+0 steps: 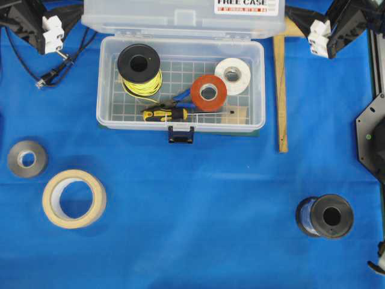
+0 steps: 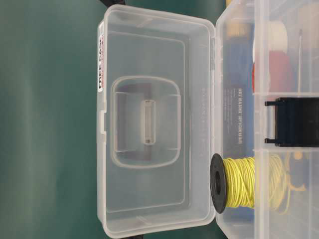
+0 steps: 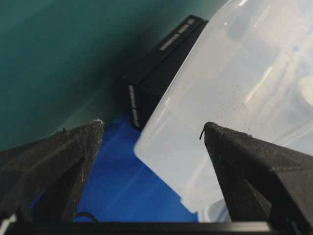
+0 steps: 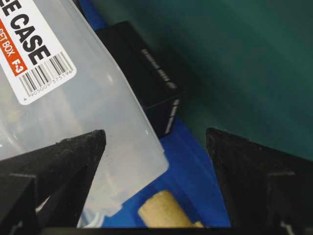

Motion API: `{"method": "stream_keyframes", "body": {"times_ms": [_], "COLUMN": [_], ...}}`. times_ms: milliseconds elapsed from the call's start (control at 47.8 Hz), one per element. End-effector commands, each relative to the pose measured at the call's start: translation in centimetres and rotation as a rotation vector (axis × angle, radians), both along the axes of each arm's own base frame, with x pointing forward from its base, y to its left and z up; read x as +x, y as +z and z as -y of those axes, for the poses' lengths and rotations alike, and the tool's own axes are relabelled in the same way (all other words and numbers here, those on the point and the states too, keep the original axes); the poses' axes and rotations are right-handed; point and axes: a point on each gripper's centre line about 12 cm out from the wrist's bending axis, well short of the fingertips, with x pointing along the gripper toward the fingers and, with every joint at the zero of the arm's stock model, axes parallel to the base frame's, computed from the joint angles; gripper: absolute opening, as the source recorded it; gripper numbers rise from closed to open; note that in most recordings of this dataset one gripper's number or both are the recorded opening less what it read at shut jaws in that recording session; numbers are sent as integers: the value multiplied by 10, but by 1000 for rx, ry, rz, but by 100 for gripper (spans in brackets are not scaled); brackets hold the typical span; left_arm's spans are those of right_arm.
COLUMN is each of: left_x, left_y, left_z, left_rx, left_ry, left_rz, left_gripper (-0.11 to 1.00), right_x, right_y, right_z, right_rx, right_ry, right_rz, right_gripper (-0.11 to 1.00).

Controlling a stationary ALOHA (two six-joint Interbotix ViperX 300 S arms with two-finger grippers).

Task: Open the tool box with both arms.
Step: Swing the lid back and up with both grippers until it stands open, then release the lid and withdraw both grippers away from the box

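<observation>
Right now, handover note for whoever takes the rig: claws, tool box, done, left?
Left claw: open, empty, by the raised lid's left corner.
Right claw: open, empty, by the lid's right corner.
Tool box: at the table's far middle, lid swung up and back, front latch released. Inside: yellow wire spool, red tape, white tape, screwdriver.
Done: box is open.
Left: only clearing both arms away.

Left claw (image 3: 151,132) spread wide, right claw (image 4: 155,137) spread wide, both empty

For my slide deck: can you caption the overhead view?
Tool box lid open, showing wire spool, tapes and screwdriver; left gripper and right gripper open at back corners.
</observation>
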Motion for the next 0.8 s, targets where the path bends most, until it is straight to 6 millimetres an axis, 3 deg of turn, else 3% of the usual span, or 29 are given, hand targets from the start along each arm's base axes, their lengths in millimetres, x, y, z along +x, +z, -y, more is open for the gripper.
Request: {"method": "stream_keyframes", "body": {"times_ms": [0,356,775], "left_x": [16,9,4], "left_y": [22,21,17], "left_z": [-2,-13,-23], "left_rx": [41,39,29], "left_ry": [-23,19,56], "left_rz": [61,55,38], "left_gripper": [92,92,92], "right_x": [11,13,14], "right_y": [15,8,6], "right_z": [4,25,31], "right_rx": [-20,-4,5], "right_ry": [6,-50,-65], "right_rz": [51,27,17], "right_gripper": [86,86,86]}}
